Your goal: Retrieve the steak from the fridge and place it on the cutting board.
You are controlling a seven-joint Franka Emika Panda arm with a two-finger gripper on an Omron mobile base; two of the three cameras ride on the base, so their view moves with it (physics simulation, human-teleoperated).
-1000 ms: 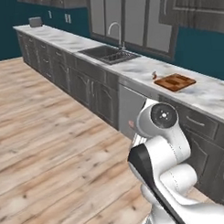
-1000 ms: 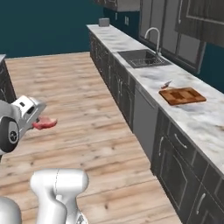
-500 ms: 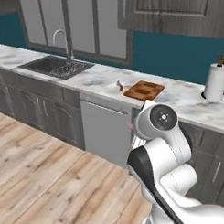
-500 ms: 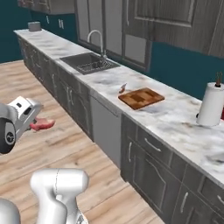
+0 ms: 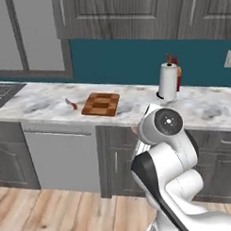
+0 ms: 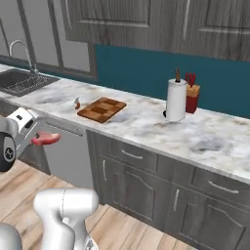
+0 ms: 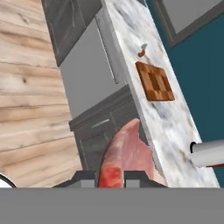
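Cutting board (image 6: pixel 101 109) as landmark, lying flat on the marble tabletop (image 6: pixel 146 126). A small knife (image 6: pixel 77 103) lies just beside the board's sink-side end; a paper towel roll (image 6: pixel 176 100) stands well apart toward the other end. The tool (image 6: pixel 35 131), closed on the steak (image 7: pixel 127 157), hangs off the tabletop, out in front of the cabinets, well apart from the board.

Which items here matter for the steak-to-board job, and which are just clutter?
Job:
- steak, held in the claw
- cutting board, bare, on the marble counter

Lying about:
- small knife beside the board
- paper towel roll
- knife block behind the roll
- sink with faucet
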